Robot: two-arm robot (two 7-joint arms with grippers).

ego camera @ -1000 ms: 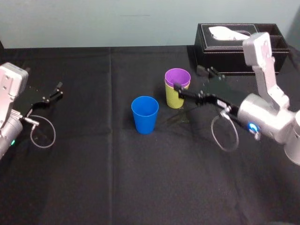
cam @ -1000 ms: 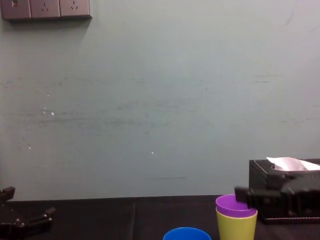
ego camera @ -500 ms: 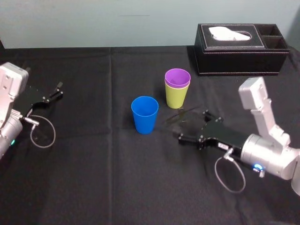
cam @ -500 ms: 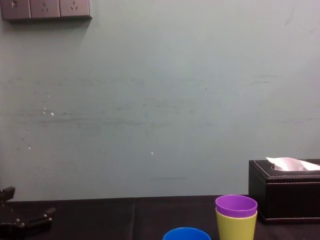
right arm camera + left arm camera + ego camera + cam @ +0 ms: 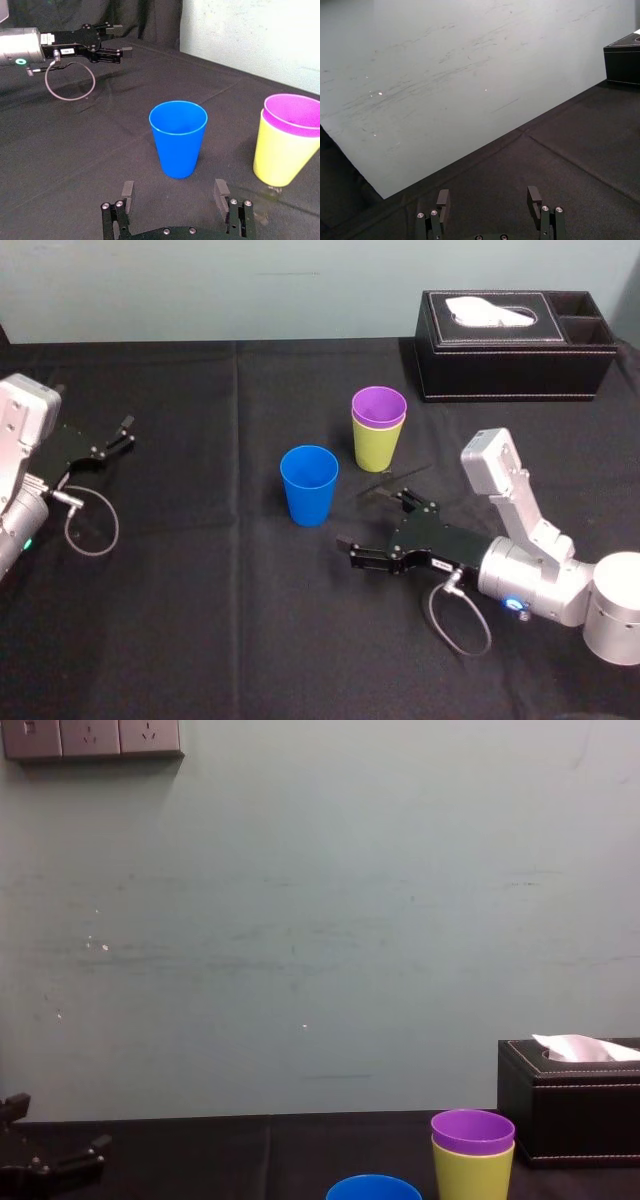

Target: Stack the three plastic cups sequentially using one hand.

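A purple cup (image 5: 379,405) sits nested inside the yellow-green cup (image 5: 375,450), upright at mid table. The blue cup (image 5: 309,485) stands alone just left of and nearer than that pair. My right gripper (image 5: 372,522) hangs low over the cloth, right of and nearer than the blue cup, open and holding nothing. The right wrist view has the blue cup (image 5: 178,140) straight ahead of the right gripper (image 5: 174,192) at a short gap, with the yellow-green cup (image 5: 277,155) and purple cup (image 5: 295,112) off to one side. My left gripper (image 5: 122,435) rests open at the far left.
A black tissue box (image 5: 510,350) stands at the back right, behind the nested cups. A black cloth (image 5: 200,620) covers the table. A cable loop (image 5: 92,525) hangs under the left wrist, and another (image 5: 455,625) under the right.
My right gripper has left the purple cup's rim and swung back and down toward the front, ending low beside the blue cup. The cups and left arm have stayed put.
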